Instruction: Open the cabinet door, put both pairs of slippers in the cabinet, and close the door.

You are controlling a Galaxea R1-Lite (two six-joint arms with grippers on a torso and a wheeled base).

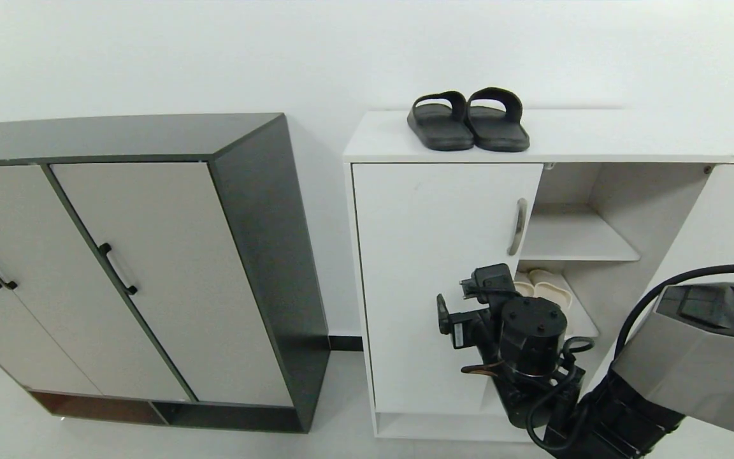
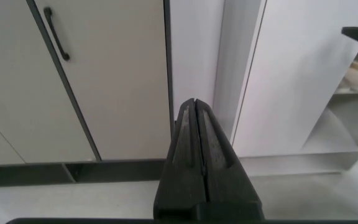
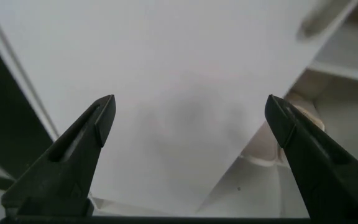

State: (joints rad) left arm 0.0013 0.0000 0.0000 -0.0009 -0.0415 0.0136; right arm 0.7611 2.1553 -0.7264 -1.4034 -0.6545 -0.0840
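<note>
A pair of black slippers (image 1: 469,121) rests on top of the white cabinet (image 1: 596,137). The cabinet's right door (image 1: 730,217) is swung open and its left door (image 1: 431,274) is closed. A pair of cream slippers (image 1: 545,287) lies on the lower shelf inside. My right gripper (image 3: 189,102) is open and holds nothing; it hangs in front of the closed left door, with the cream slippers (image 3: 303,109) beyond one finger. My left gripper (image 2: 194,106) is shut and holds nothing, low down, pointing at the gap between the two cabinets.
A dark cabinet (image 1: 150,255) with light doors and black handles stands left of the white one, a narrow gap between them. The white cabinet's upper shelf (image 1: 571,239) is bare. A metal handle (image 1: 518,226) sits on the closed door's edge. Pale floor lies in front.
</note>
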